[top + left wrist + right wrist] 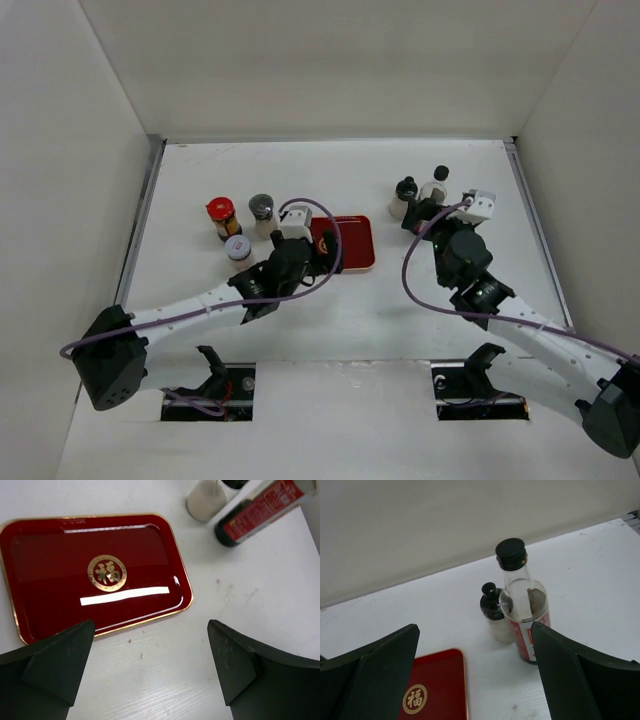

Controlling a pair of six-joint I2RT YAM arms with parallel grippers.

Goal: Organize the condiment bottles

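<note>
The red-lidded dark jar (221, 215), the grey-lidded white shaker (263, 212) and the white-lidded jar (238, 250) stand together left of the red tray (355, 245). The red-labelled black-capped bottle (435, 185) and the small black-capped white bottle (403, 198) stand upright side by side to the tray's right. My left gripper (305, 262) (151, 630) is open and empty, well above the tray's near part (50, 580). My right gripper (422, 215) (475, 630) is open and empty, with the red-labelled bottle (522, 615) just ahead of its right finger and the small bottle (495, 617) behind.
White walls close the table (330, 170) on the left, back and right. In the left wrist view the two black-capped bottles show beyond the tray's far right corner, the white one (206, 500) left of the red-labelled one (260, 507). The tray (435, 680) holds nothing.
</note>
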